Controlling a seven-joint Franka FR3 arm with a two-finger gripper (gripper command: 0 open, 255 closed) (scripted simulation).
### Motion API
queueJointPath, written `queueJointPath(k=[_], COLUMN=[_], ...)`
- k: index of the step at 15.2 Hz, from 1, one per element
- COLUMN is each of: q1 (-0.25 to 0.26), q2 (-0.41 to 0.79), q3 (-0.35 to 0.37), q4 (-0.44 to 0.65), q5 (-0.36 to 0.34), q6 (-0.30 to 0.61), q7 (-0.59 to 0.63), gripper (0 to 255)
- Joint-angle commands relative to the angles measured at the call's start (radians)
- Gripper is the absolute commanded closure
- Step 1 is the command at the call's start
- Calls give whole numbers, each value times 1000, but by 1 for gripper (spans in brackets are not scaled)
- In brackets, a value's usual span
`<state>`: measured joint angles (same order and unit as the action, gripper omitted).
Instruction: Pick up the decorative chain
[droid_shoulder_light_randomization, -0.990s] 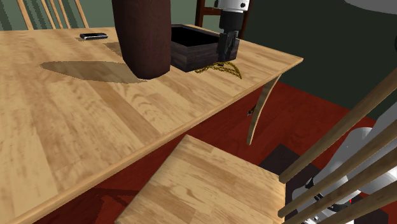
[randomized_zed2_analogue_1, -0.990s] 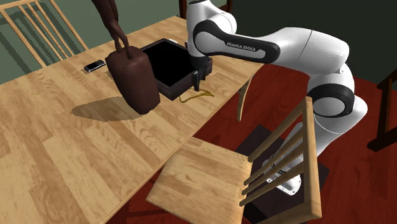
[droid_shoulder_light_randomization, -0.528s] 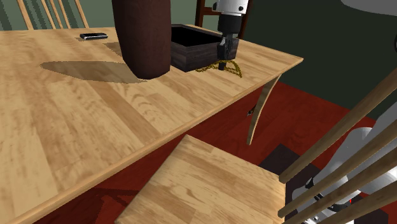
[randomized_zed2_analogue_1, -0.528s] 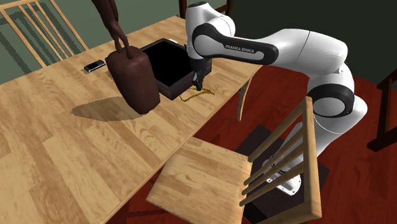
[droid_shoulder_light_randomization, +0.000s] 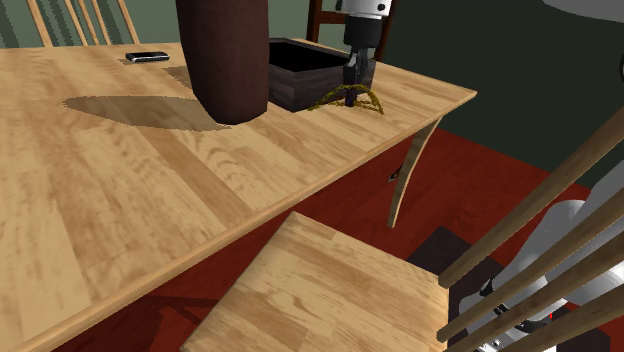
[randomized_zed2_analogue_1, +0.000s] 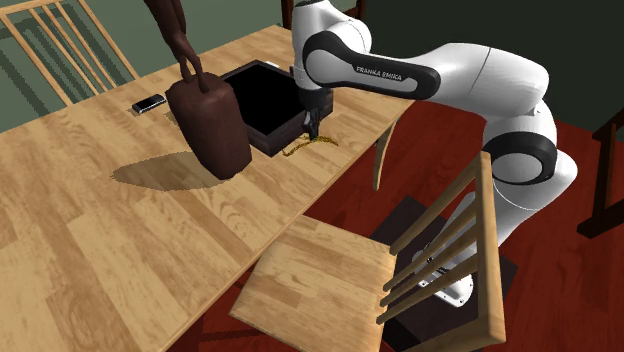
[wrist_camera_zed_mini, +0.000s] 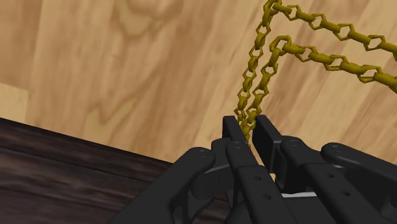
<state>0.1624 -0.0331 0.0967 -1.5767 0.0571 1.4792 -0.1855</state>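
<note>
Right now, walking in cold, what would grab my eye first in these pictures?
The big white arm arching over the corner of the wooden table stands out first. Its black tool pinches a gold chain that drapes down to the tabletop. Close beside the chain sit a dark open box and a tall dark brown bag standing upright.

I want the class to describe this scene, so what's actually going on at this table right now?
A white Franka arm is picking up a gold chain. Its black gripper is shut on the chain beside a dark box on the wooden table. The gripped part is raised off the wood, while the rest trails down onto the tabletop.
</note>
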Motion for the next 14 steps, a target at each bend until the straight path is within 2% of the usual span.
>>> queueJointPath(k=[1,12,14], q1=[1,5,6], q2=[27,99,100], q3=[1,2,2], q4=[35,281,285], q5=[-2,-7,-7], q6=[-30,-204,-207], q7=[2,15,15], gripper=[255,255,255])
